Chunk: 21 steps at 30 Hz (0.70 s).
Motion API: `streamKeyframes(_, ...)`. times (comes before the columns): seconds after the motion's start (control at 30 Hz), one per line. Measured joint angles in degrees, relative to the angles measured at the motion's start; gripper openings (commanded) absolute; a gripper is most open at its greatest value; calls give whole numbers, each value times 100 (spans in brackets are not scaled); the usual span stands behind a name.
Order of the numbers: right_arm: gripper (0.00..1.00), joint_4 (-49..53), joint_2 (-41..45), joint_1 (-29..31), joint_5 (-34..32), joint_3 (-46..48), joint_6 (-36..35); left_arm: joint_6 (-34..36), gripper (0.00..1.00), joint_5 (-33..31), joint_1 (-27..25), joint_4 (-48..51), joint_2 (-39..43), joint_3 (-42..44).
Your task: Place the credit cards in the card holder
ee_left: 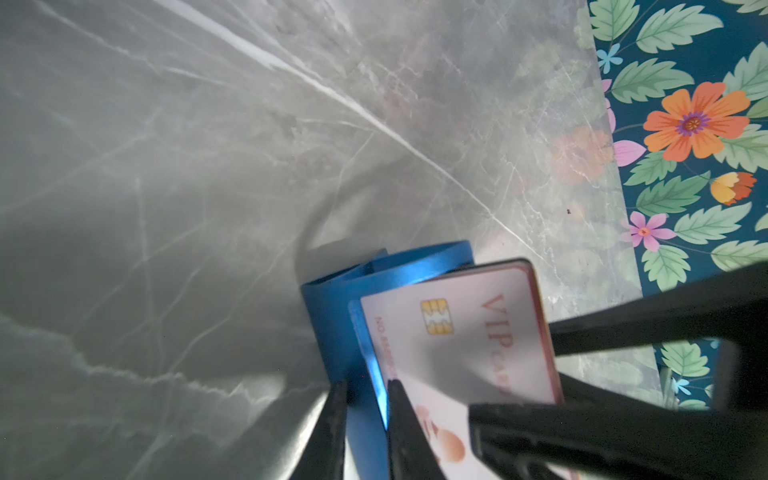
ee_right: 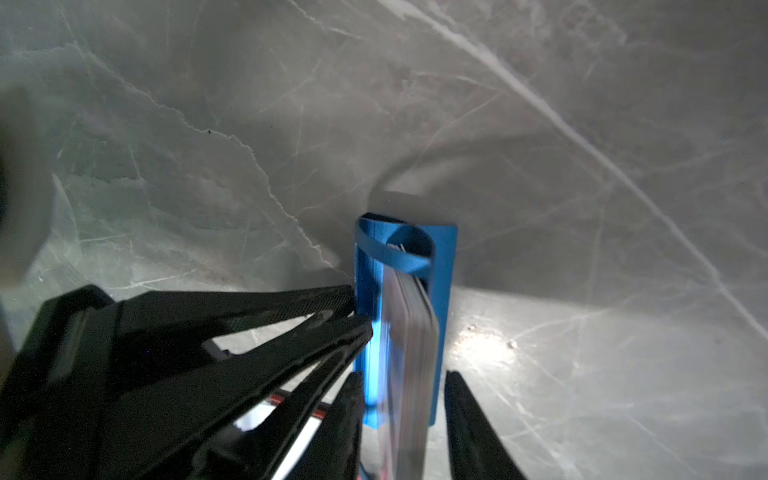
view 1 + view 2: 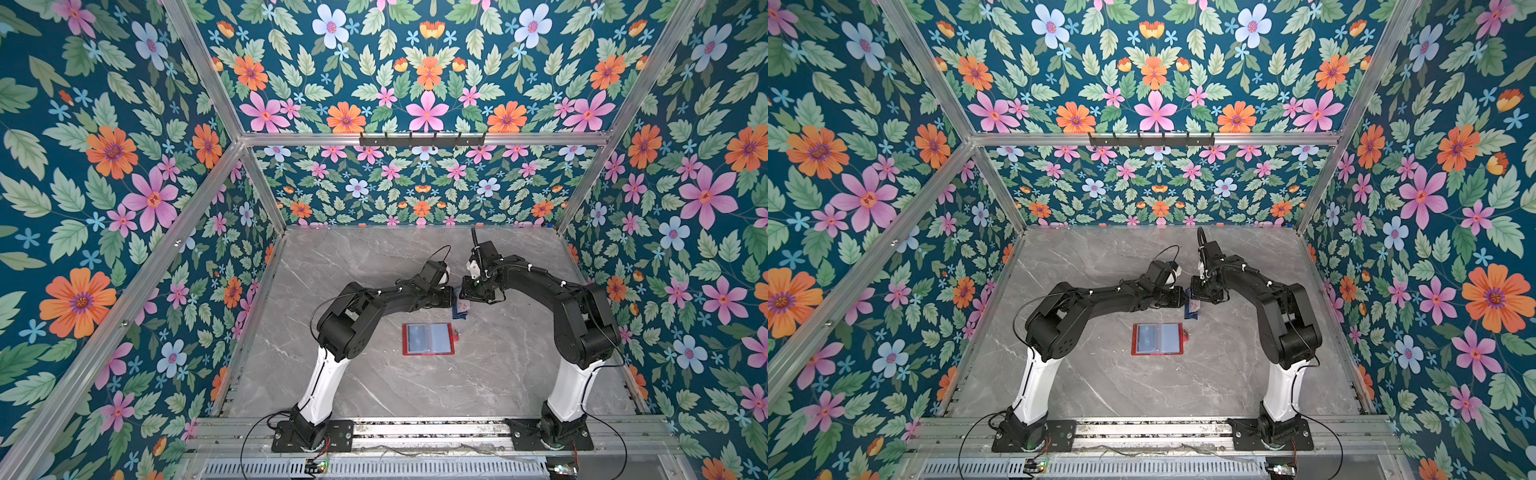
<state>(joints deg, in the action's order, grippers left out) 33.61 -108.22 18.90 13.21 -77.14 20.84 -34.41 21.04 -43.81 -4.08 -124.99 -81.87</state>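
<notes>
The credit cards point(image 2: 411, 332) stand on edge as a stack in a small blue stand point(image 2: 446, 257). The front card point(image 1: 457, 332) is white with a gold chip and copper "VIP" lettering. My left gripper point(image 1: 366, 384) is shut on the blue stand point(image 1: 332, 316), one finger on each side of its wall. My right gripper point(image 2: 403, 376) is open, its fingers straddling the stack with a little space on both sides. The card holder point(image 3: 428, 338), a red wallet lying open with bluish clear sleeves up, rests nearer the arm bases, in both top views point(image 3: 1158, 338).
Both arms arch inward and meet over the blue stand point(image 3: 460, 312) at the middle of the grey marble table point(image 3: 519, 374). Floral walls close in the back and both sides. The metal rail point(image 3: 415, 430) that carries the arm bases runs along the front.
</notes>
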Motion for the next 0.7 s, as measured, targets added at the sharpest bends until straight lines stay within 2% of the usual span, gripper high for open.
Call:
streamKeyframes(0.3, 32, 179, -138, 0, -68, -98, -17, -122, 18, 17, 0, -52, 0, 55)
streamKeyframes(0.7, 32, 332, -153, 0, -63, -170, -15, -446, 23, 26, -7, -109, 153, 284)
